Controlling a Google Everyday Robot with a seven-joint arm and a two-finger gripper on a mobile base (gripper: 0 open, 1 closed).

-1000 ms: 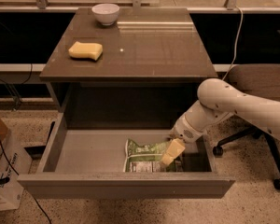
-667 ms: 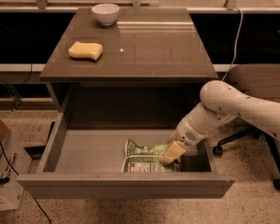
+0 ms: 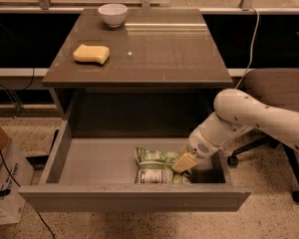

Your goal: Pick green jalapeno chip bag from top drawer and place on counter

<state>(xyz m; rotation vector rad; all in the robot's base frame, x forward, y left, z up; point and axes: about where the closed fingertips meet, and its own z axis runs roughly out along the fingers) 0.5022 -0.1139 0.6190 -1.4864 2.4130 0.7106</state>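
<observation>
The drawer [image 3: 89, 158] stands pulled out at lower centre, giving the arm [image 3: 254, 118] access from the right. The bag [image 3: 152, 166] lies flat on the drawer floor, right of centre, just behind the front panel. The hand [image 3: 184, 162] sits low at the bag's right edge, touching it, apparently positioned for a grasp. Whether it is open or closed cannot be told. The front panel hides the bag's lower edge. The table [image 3: 159, 54] above carries a sponge [image 3: 91, 54] and a bowl [image 3: 112, 14].

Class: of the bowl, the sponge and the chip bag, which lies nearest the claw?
The chip bag in the drawer, right at the claw; the sponge and bowl sit up on the counter.
</observation>
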